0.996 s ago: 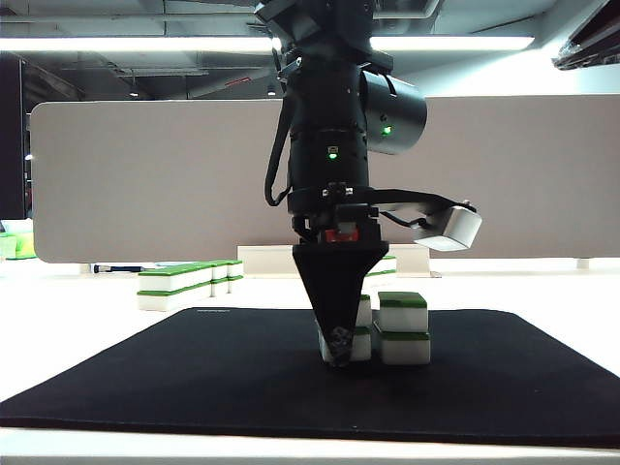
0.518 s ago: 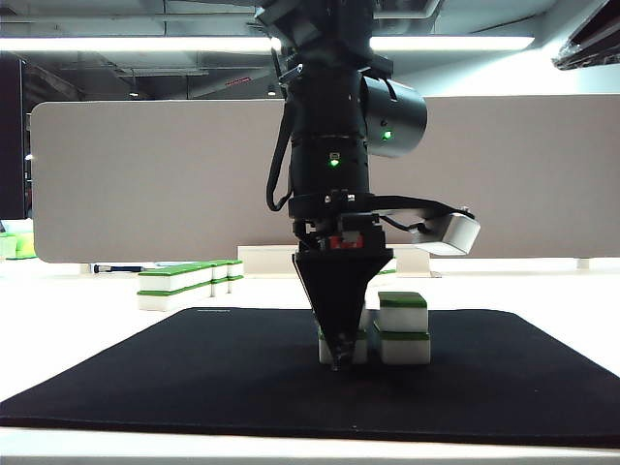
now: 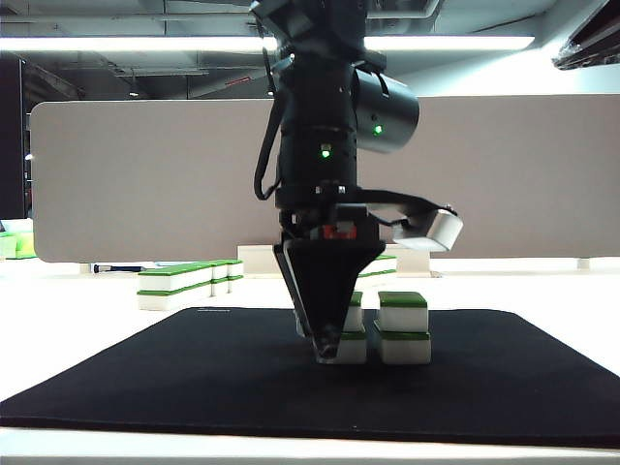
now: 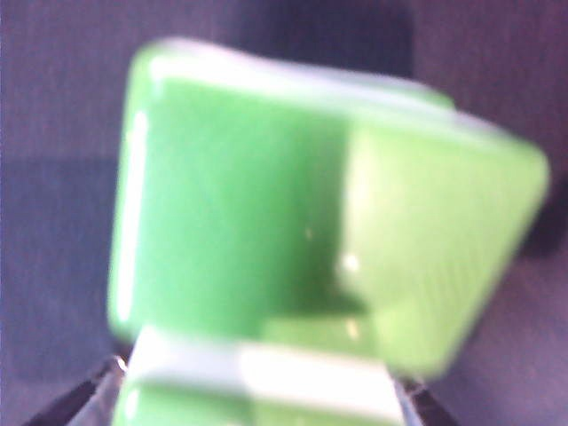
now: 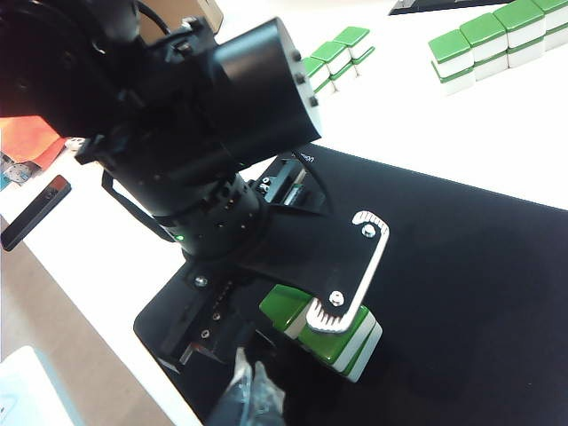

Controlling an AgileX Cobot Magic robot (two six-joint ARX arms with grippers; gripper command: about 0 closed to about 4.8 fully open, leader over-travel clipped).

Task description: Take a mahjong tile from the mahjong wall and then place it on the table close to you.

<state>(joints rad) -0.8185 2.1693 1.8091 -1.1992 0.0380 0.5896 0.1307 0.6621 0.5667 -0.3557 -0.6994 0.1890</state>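
From the exterior view, my left gripper (image 3: 327, 351) points straight down over the black rectangular mat (image 3: 194, 373) that lies on the wide smooth white counter (image 3: 87, 295), its dark tapered fingers ending low against the front of a small two-high stack of white blocks with green tops (image 3: 402, 329) in the middle of the mat; from this side I cannot tell how far the jaws stand apart or whether they touch a tile. Behind, off the mat, a row of green-topped white tiles (image 3: 184, 281) runs along the counter before the tall grey-beige partition board (image 3: 145, 174). Now my left wrist camera: a blurred glossy green tile top (image 4: 266, 222) fills nearly everything, very close, with the white edge of a tile (image 4: 293, 373) just beyond it and dark mat around; my fingertips barely show, so the spread stays unclear. Over to my right wrist camera: it looks down on the left arm and on the green-and-white tiles (image 5: 342, 333) beneath it, with two more tile rows on the white counter, one of them the mahjong wall (image 5: 488, 40); my right gripper itself I cannot make out.
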